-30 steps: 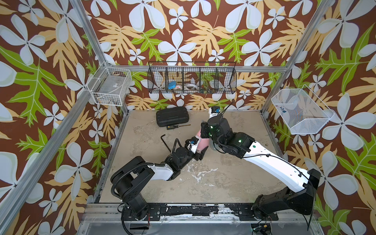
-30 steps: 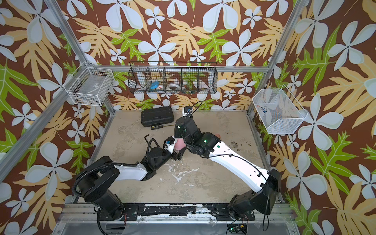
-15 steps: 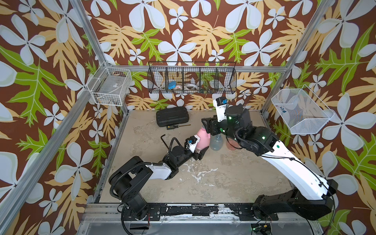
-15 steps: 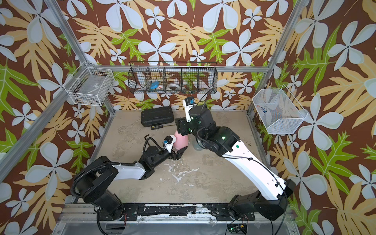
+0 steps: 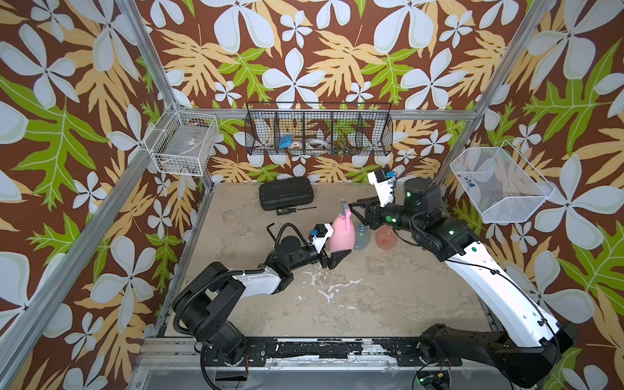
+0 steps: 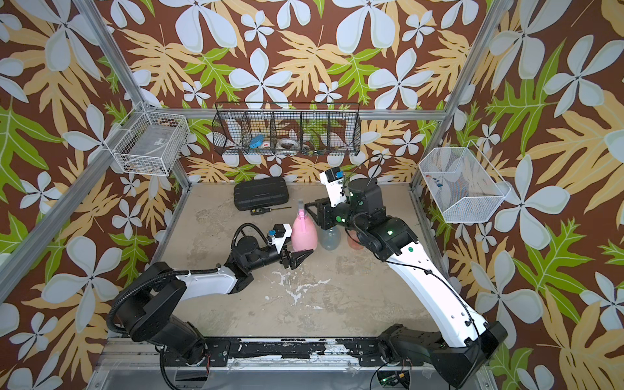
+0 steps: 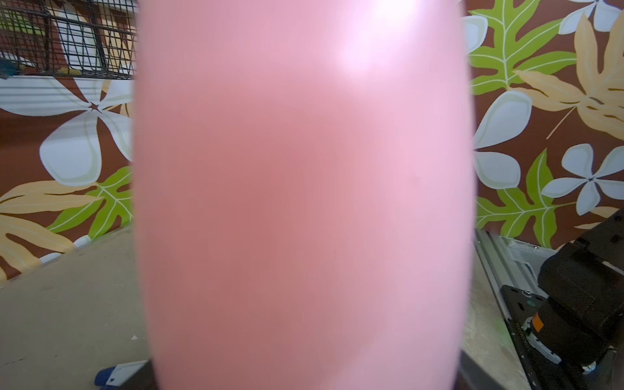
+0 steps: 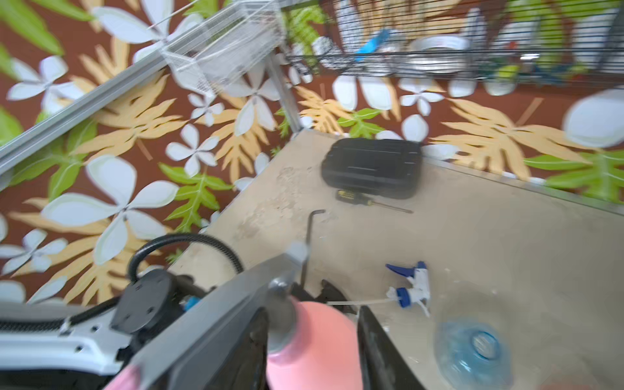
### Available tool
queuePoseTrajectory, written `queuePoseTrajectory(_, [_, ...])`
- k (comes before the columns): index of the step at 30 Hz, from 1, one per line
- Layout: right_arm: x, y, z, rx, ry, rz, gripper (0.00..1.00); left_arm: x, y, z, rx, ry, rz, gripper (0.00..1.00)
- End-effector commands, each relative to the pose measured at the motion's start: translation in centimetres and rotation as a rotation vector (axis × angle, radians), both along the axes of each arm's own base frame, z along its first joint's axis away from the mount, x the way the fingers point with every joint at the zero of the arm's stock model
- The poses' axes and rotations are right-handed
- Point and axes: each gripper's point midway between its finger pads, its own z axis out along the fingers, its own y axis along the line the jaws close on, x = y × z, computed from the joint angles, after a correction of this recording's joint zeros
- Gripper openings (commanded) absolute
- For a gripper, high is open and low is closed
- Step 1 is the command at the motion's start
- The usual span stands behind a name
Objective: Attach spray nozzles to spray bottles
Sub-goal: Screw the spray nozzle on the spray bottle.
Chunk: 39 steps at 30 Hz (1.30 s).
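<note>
On the worktop (image 5: 371, 304), nearer its back edge: pink bottle (image 5: 341, 233), pink-and-grey nozzle (image 5: 344, 206) on top, body clamped by left gripper (image 5: 337, 253) whose far finger is hidden; right gripper (image 5: 353, 209) beside that nozzle, jaws apart, blurred in wrist view; bluish bottle (image 5: 361, 236) and orange bottle (image 5: 385, 239), tops covered by right arm (image 5: 472, 270); open room toward front edge.
</note>
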Motion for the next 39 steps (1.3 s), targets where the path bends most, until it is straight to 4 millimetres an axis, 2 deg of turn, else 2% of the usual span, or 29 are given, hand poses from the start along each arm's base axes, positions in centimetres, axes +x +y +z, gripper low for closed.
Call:
queuePoseTrajectory(1, [-1.3,1.9,1.5,0.002,-0.087,0.105,0.45,-0.8,-0.5,0.9,-0.035,0.004,-0.065,0.64])
queuePoseTrajectory(11, [-0.7,1.3,-0.8,-0.085,-0.103,0.075,0.43,-1.6,-1.0,1.0,-0.026,0.025,-0.129,0.64])
queuePoseTrajectory(16, [-0.9,0.9,-1.5,-0.124,-0.122,0.080,0.54,-2.5,-1.3,1.3,-0.017,0.032,-0.185,0.64])
queuePoseTrajectory(20, [-0.6,0.9,-1.4,-0.121,-0.129,0.070,0.55,-2.7,-1.3,1.5,-0.024,0.040,-0.195,0.64])
queuePoseTrajectory(24, [-0.3,1.2,-1.3,-0.115,-0.123,0.070,0.52,-2.7,-1.3,1.7,-0.027,0.036,-0.193,0.63])
queuePoseTrajectory(28, [-0.3,1.5,-1.3,-0.105,-0.116,0.082,0.41,-2.7,-1.3,1.9,-0.022,0.033,-0.191,0.64])
queuePoseTrajectory(33, [-0.2,1.3,-1.9,-0.110,-0.097,0.067,0.39,-2.5,-1.2,2.2,-0.015,0.019,-0.180,0.63])
queuePoseTrajectory(39, [-0.5,1.6,-1.3,-0.080,-0.092,0.080,0.28,-1.5,-1.0,2.2,0.001,-0.002,-0.117,0.63])
